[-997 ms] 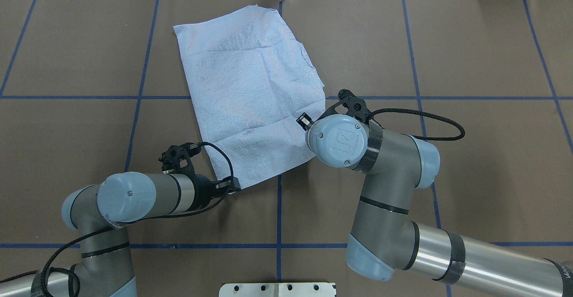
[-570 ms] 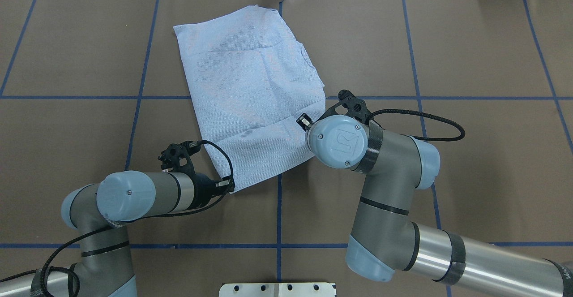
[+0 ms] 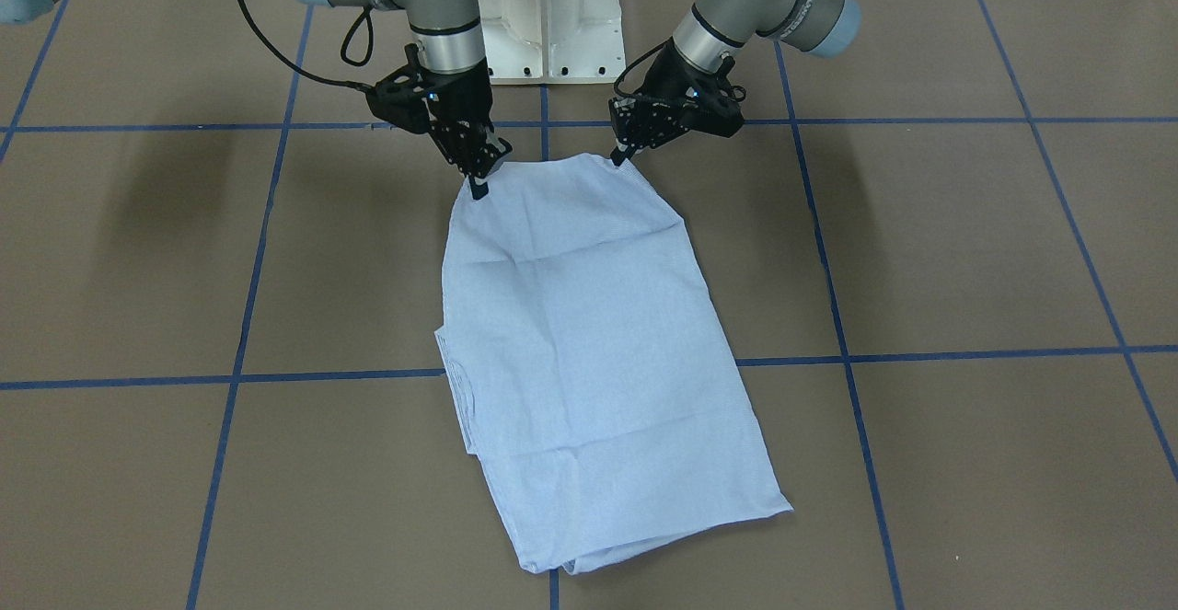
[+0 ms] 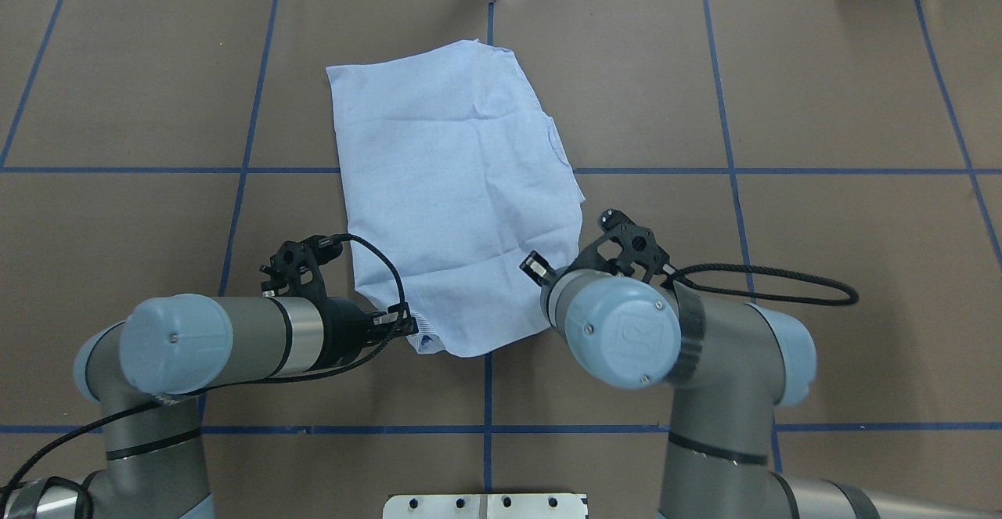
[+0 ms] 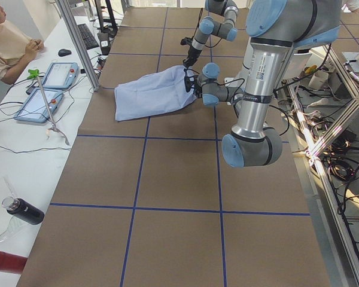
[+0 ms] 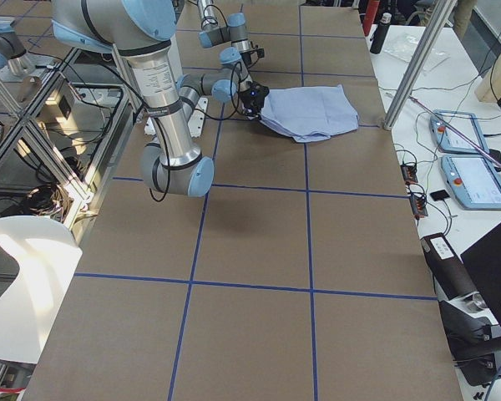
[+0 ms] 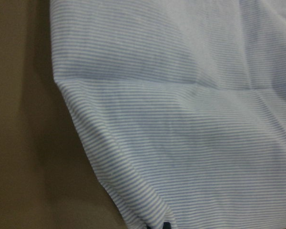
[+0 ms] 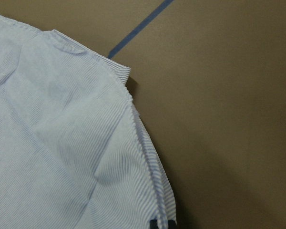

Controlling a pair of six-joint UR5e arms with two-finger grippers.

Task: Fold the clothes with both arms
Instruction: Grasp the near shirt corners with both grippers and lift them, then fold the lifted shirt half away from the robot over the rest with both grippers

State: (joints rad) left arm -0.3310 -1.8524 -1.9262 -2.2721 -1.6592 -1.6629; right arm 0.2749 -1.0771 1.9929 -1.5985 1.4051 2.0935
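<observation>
Black and two-fingered, the left pincer (image 3: pixel 617 155) is clamped on one corner of the cloth edge nearest the white pedestal base (image 3: pixel 548 30); the right pincer (image 3: pixel 478 185) is nipped shut on the other corner of that edge. Both wrist views show stripes running down into the fingertips, so each hold looks like a thin pinch of border only. Out from the pedestal lies the fine-striped light blue and white shirt (image 3: pixel 589 334), already a long narrow panel, flat on the brown paper-covered counter (image 3: pixel 966 251) and slightly skewed to the blue tape lines (image 3: pixel 920 352).

The step in hand seems to be dragging the shirt by the held edge toward the pedestal. To do it well, both corners should rise together at one height and pace, with the span between them taut but not stretched, and travel along the shirt's own slant, not along the tape. A thin pinch may slip if one arm leads.

The shirt's far end sits well inside the counter's edge; open brown surface lies to both sides of the pedestal's line, so the arms have room to swing outward.
</observation>
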